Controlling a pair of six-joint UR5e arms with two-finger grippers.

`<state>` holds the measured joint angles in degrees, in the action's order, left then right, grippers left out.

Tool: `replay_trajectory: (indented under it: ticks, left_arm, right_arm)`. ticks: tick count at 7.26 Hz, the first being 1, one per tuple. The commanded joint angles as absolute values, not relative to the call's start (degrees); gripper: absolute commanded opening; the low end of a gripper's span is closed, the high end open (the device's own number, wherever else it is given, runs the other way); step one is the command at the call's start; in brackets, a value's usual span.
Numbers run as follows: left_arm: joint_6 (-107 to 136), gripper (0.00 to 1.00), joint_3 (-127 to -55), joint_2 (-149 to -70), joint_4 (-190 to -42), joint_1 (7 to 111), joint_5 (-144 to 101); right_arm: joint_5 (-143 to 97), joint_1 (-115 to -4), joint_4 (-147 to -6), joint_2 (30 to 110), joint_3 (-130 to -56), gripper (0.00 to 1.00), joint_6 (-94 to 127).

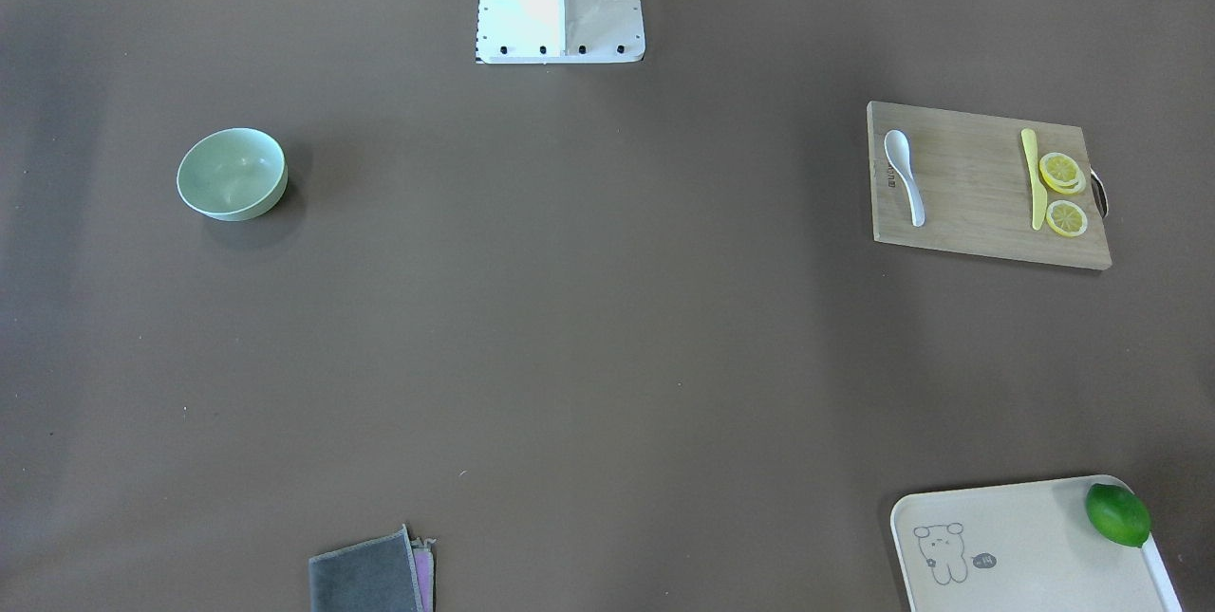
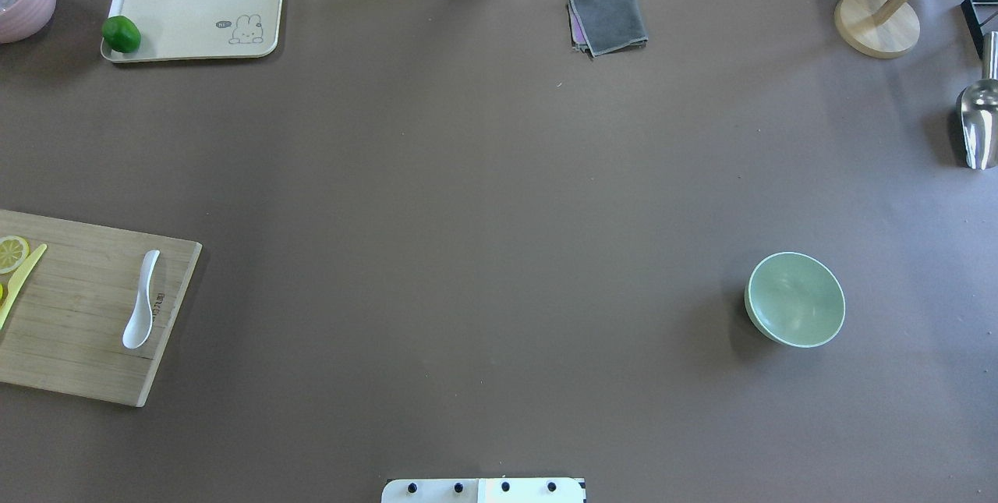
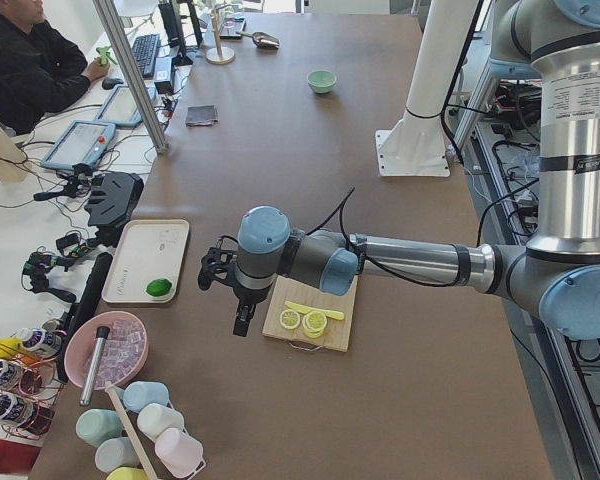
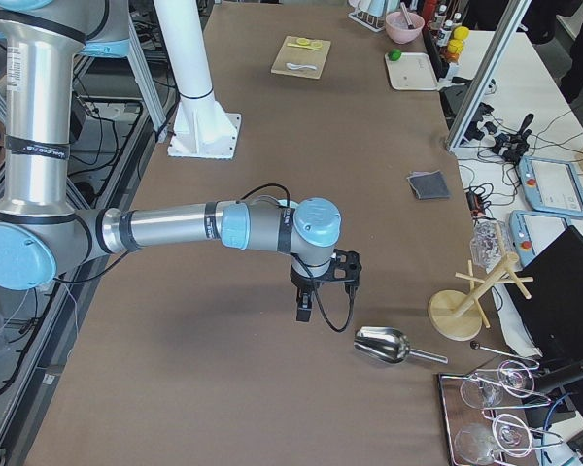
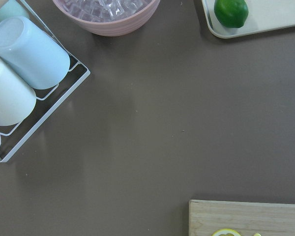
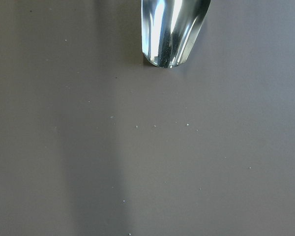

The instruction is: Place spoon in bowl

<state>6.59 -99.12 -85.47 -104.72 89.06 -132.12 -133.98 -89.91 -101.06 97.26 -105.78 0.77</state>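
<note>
Spoon point(image 1: 906, 180) lay on the board point(image 1: 968, 190), bowl point(image 1: 232, 174) well apart; pickup came first, we couldn't tell if left gripper point(image 3: 242, 322) or right gripper point(image 4: 303, 309) was spread

Cream tray point(image 2: 195, 8) — "Rabbit" in script, cutting board point(image 2: 78, 324) stamp illegible

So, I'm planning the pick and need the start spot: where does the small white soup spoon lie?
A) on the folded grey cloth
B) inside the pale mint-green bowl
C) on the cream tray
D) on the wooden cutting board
D: the small white soup spoon lies flat on the wooden cutting board, apart from the thin yellow knife; the round pale mint-green bowl stands empty.
</note>
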Motion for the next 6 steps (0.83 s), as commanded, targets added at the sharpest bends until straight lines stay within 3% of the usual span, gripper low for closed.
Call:
replay_trajectory:
  ticks: [1,3,5,6]
  left_arm:
    - [6.6,0.98,-98.8,-85.5,-104.9,88.9,-132.5]
    - [6.6,0.98,-98.4,-90.1,-105.1,87.9,-132.7]
    - [8.1,0.98,-98.4,-91.5,-107.0,84.0,-132.6]
    - [11.0,0.98,-98.1,-95.1,-108.4,82.8,-132.6]
  right_arm:
    - [-134.0,-89.5,-100.6,97.1,-106.1,1.00,0.9]
    - [-134.5,-87.5,-95.6,94.5,-105.0,1.00,2.7]
    - [-142.2,-85.5,-77.5,95.3,-96.4,1.00,2.9]
    - [-142.7,-83.5,-74.9,94.3,-94.2,1.00,4.0]
